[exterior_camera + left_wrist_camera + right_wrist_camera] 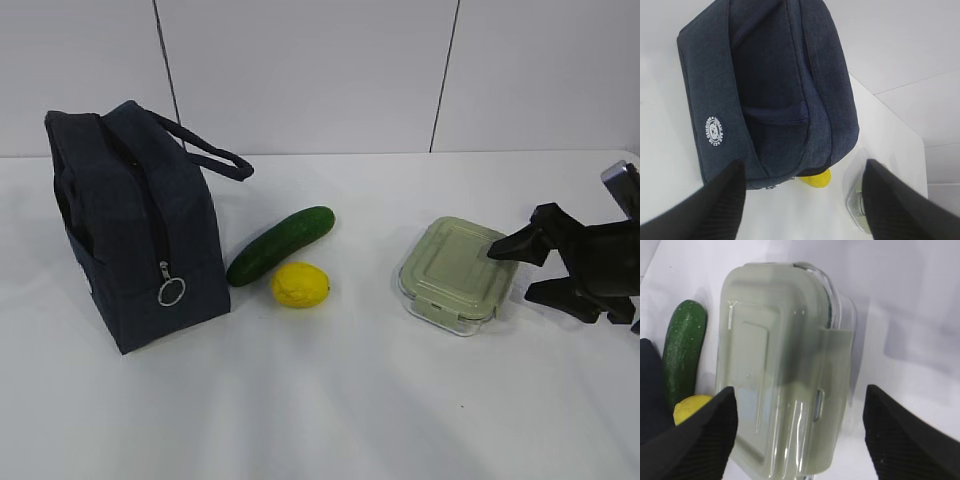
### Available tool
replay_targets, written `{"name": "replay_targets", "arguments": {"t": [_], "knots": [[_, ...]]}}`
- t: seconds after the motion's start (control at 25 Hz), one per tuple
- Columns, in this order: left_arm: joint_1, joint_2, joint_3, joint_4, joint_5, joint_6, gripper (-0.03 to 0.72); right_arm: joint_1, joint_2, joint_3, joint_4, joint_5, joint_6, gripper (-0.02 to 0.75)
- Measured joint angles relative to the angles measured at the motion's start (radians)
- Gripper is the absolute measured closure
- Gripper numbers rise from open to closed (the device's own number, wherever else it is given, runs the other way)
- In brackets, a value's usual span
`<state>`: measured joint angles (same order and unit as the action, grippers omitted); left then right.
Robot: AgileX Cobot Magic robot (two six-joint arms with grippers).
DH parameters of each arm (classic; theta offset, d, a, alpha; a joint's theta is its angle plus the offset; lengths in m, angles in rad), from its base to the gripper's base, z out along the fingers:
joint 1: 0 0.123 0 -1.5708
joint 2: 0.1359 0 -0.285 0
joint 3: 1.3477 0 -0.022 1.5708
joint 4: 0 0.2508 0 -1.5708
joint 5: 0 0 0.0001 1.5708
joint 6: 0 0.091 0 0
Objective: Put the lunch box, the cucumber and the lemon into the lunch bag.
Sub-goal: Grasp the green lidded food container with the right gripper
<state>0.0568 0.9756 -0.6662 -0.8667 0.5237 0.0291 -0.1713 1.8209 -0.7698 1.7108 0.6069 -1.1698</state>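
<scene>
The navy lunch bag (135,225) stands at the left, its silver ring pull (171,291) low on the near side. The cucumber (282,244) and the lemon (301,284) lie just right of it. The lunch box (455,272) with its sage-green lid sits further right. My right gripper (512,272) is open at the box's right edge; in the right wrist view it (797,440) straddles the box (785,370). My left gripper (802,210) is open and empty above the bag (770,90), which looks open on top. It is out of the exterior view.
Everything rests on a white table (330,400) with a white panelled wall behind. The left wrist view also shows the lemon (816,178) and a corner of the lunch box (856,200). The right wrist view shows the cucumber (684,347) and the lemon (690,405).
</scene>
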Motion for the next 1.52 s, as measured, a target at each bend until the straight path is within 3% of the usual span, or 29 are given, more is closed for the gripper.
{"name": "replay_targets", "arguments": {"t": [0.48, 1.52], "knots": [[0.0, 0.0, 0.0, -0.002, -0.005, 0.0, 0.159, -0.035, 0.095, 0.009, 0.036, 0.166, -0.118, 0.147], [0.0, 0.0, 0.0, -0.004, -0.005, 0.0, 0.158, -0.065, 0.117, -0.038, 0.038, 0.197, -0.19, 0.148]]}}
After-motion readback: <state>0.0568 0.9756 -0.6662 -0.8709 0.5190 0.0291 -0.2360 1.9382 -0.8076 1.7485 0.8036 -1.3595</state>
